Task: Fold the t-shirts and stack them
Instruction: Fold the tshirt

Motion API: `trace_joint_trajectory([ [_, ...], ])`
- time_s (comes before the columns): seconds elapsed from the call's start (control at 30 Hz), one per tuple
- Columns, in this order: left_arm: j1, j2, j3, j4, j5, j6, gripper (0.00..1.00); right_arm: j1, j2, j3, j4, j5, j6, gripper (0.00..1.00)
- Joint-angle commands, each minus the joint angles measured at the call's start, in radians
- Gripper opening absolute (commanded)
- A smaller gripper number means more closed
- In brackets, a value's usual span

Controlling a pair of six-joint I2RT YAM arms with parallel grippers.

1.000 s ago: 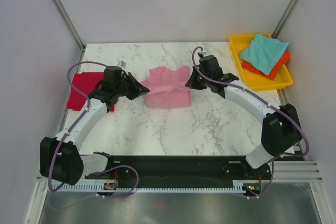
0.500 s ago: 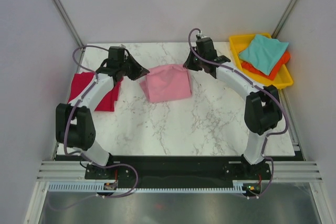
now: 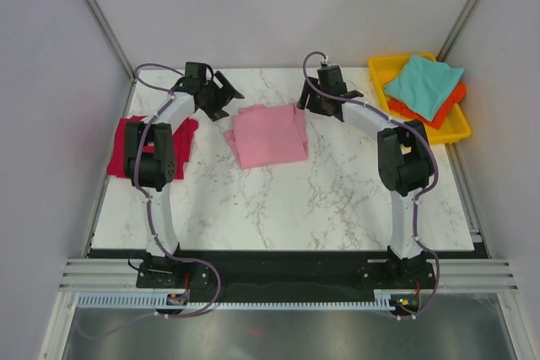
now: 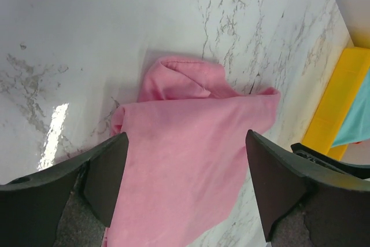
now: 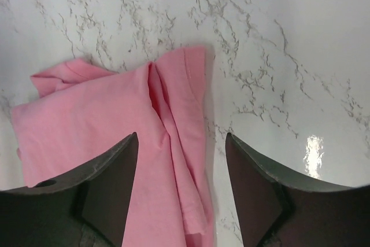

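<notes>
Marble-patterned white, glossy and veined in grey, the table is enclosed by plain pale walls. At its left edge the crimson t-shirt is laid flat. Farther back, at the middle, the light pink t-shirt is spread as a soft, creased rectangle. Over its far corners the left gripper and right gripper are held released, with nothing grasped. At the far right, the teal t-shirt is piled on the orange t-shirt in a yellow plastic tray.
</notes>
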State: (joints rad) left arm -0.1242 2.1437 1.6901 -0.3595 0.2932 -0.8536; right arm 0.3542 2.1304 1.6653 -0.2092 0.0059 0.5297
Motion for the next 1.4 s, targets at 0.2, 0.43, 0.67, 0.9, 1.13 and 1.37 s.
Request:
trace_joint_trajectory([
  [0.2,-0.015,-0.194,-0.271,0.201,-0.057,0.051,0.75,0.011,0.023,0.043,0.085,-0.153,-0.149,0.61],
  [0.43,-0.014,-0.111,-0.296,0.332,-0.048,0.034,0.75,0.009,0.128,0.168,0.050,-0.158,-0.235,0.55],
  [0.67,-0.011,-0.090,-0.297,0.387,-0.065,0.050,0.73,0.011,0.191,0.232,0.031,-0.176,-0.231,0.53],
  [0.9,-0.002,-0.054,-0.268,0.372,-0.057,0.019,0.64,0.012,0.240,0.292,0.018,-0.219,-0.203,0.40],
  [1.13,-0.002,-0.021,-0.253,0.369,-0.022,-0.002,0.49,0.011,0.241,0.294,0.017,-0.234,-0.194,0.06],
  [1.37,0.000,-0.027,-0.242,0.366,-0.031,-0.001,0.32,0.012,0.211,0.277,0.017,-0.231,-0.192,0.00],
])
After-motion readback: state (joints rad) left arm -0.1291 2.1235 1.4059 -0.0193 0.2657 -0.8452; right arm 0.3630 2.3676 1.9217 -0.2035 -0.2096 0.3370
